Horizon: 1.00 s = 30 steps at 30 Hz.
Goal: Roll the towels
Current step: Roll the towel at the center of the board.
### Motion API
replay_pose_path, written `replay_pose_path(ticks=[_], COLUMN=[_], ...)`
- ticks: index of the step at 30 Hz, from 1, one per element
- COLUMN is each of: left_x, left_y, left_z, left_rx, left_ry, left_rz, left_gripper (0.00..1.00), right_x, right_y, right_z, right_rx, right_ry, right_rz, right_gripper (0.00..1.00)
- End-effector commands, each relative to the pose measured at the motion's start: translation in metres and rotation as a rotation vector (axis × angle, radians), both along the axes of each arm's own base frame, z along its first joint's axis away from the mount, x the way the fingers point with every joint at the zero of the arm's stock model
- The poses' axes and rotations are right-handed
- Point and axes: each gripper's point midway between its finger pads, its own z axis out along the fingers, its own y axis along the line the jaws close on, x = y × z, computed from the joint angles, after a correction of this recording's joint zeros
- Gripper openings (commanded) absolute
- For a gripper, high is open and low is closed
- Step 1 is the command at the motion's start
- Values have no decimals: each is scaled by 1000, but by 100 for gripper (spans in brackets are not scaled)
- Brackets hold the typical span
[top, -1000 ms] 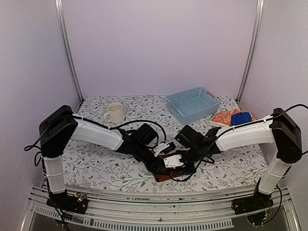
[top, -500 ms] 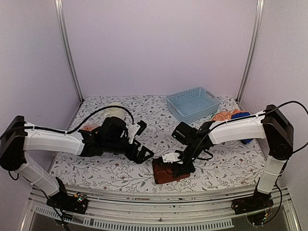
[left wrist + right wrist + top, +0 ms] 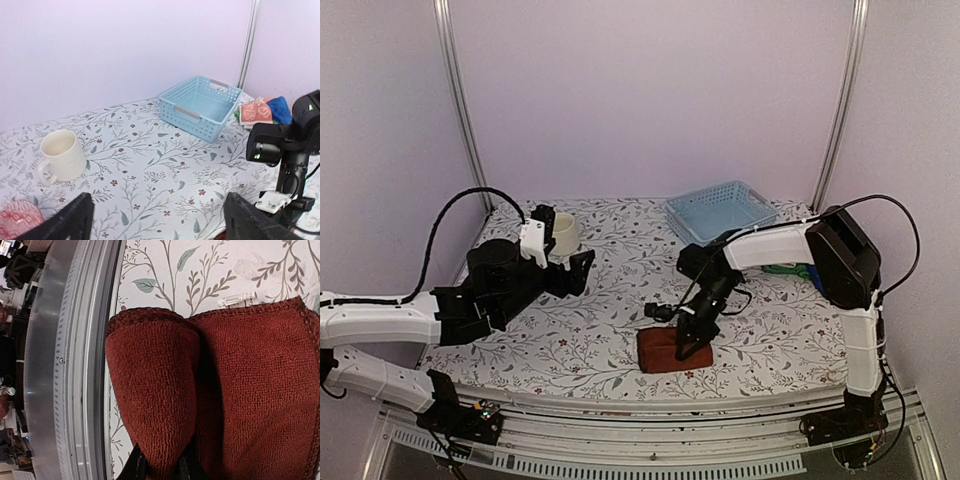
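Note:
A dark rust-brown towel [image 3: 672,350] lies near the table's front edge, its front part rolled up [image 3: 150,400] and the rest flat [image 3: 255,390]. My right gripper [image 3: 688,345] points down onto it. In the right wrist view the right gripper [image 3: 159,467] is shut on the rolled part. My left gripper [image 3: 568,250] hangs open over the table's left side, far from that towel, with nothing between its fingers [image 3: 70,220]. An orange white-patterned towel [image 3: 255,111] and a royal-blue towel [image 3: 280,109] lie at the back right, behind the right arm.
A cream mug [image 3: 565,232] stands just beyond the left gripper. The pale blue lattice basket [image 3: 720,188] sits at the back, right of centre. A red patterned cloth [image 3: 17,220] shows at the left wrist view's lower left. The metal front rail [image 3: 75,365] runs close beside the roll.
The left gripper opened, let go of the rust-brown towel and drew back left towards the mug. The right gripper stayed pinched on the roll while its arm swung to point downward.

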Motion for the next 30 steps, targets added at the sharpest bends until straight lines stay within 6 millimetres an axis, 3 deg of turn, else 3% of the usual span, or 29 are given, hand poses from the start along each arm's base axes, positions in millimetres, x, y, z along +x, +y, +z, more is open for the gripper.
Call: replay_pose_path(ticks=[1, 4, 6, 9, 11, 17, 21, 30], left_x=[-3, -29, -49, -93, -110, -127, -136, -120], left_y=[-27, -61, -75, -96, -104, -135, -158, -178], left_z=[-1, -28, -44, -63, -73, -104, -148, -190], left_rx=[144, 286, 364, 436, 479, 584, 760, 948], left_ry=[-66, 0, 4, -52, -64, -43, 57, 52], left_rz=[-147, -320, -366, -501, -546, -690, -798, -791], left_gripper=[82, 60, 59, 66, 65, 63, 55, 56], right_x=[-7, -4, -3, 1, 2, 4, 5, 6], right_y=[-15, -17, -19, -20, -20, -20, -21, -20], right_z=[-29, -42, -56, -69, -73, -77, -77, -75], right_rx=[-111, -157, -200, -242, -257, -261, -264, -262], right_ry=[172, 206, 231, 247, 257, 253, 247, 236], right_rz=[2, -3, -11, -34, -47, -49, -52, -57], right_gripper=[13, 13, 12, 12, 13, 13, 13, 13])
